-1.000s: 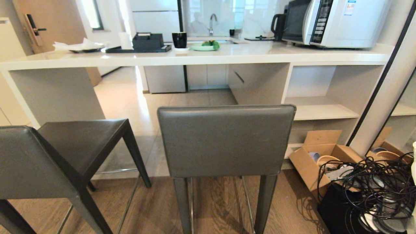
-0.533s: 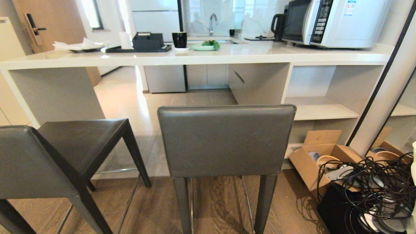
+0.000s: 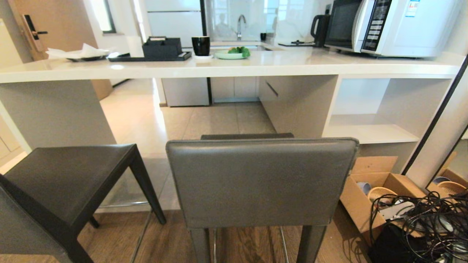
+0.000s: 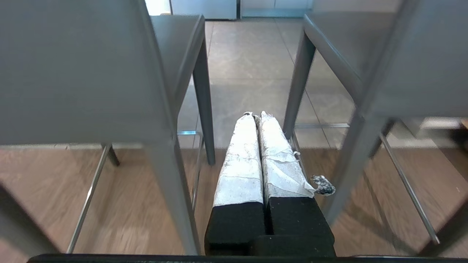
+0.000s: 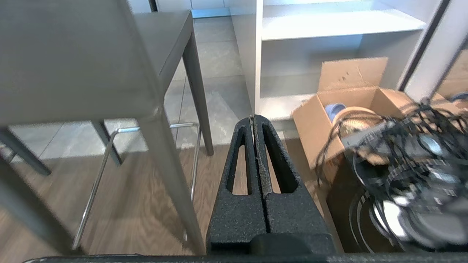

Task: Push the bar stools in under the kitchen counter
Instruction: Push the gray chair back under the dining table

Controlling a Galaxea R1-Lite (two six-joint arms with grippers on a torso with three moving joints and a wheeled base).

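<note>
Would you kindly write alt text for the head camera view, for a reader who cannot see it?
Two dark grey bar stools stand pulled out in front of a long white kitchen counter, one central with its backrest to the camera, the other at the left. An open cardboard box and tangled black cables lie at the lower right.

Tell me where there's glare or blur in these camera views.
Head view: glare on the kitchen counter and the tiled floor. Left wrist view: the wood floor is blurred. Right wrist view: the cable tangle is smeared.
</note>
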